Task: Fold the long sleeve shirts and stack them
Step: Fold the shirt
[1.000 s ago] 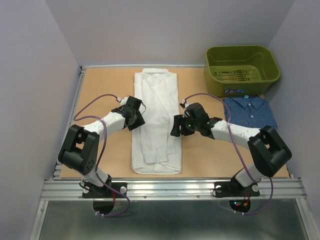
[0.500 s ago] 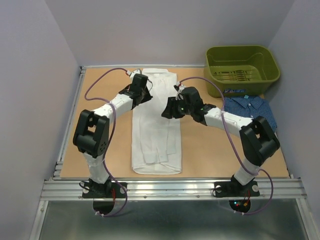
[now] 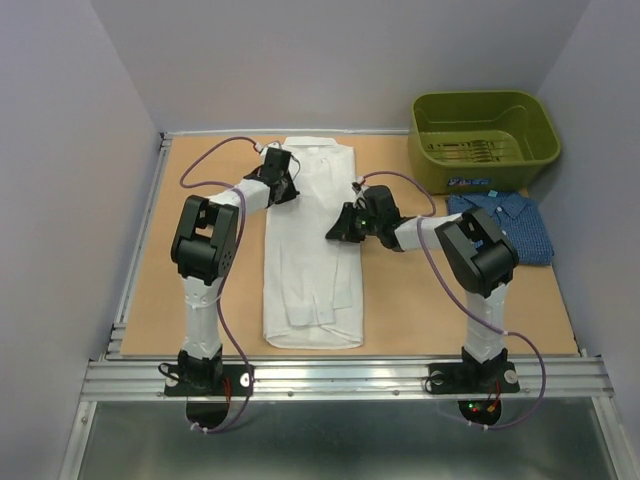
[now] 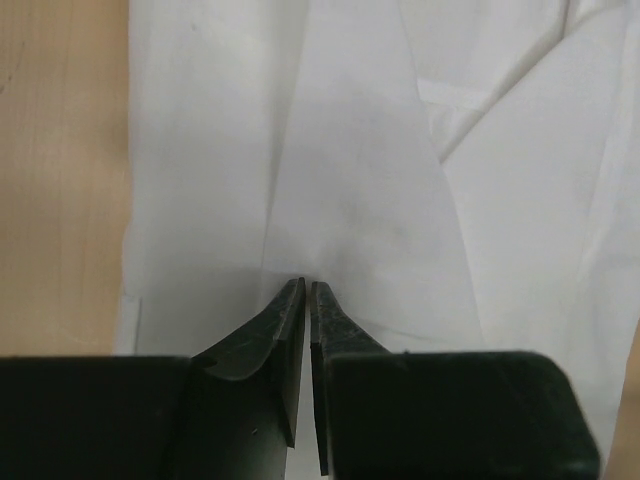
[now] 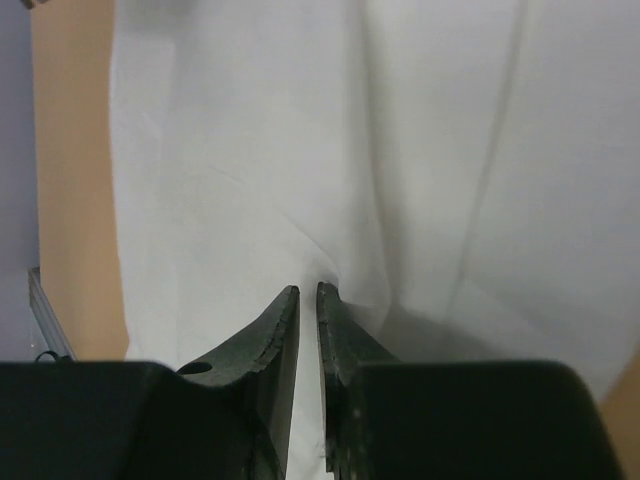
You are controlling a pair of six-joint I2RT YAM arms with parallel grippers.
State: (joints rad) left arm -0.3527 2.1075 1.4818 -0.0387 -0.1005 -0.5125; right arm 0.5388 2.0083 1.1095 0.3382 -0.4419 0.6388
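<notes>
Top external view: the white shirt lies lengthwise mid-table as a long narrow panel, rounded hem near. The dark blue checked shirt sits folded at the right, just in front of the olive plastic bin. Turning the folded white shirt on the table looks to be the step in hand. The left tool and right tool are each shut over the thin, soft cloth, in from its edges. The next move calls for opening both tools.

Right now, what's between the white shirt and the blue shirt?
Between the white shirt and blue shirt: the robot's right arm, over bare table, seen from above.
</notes>
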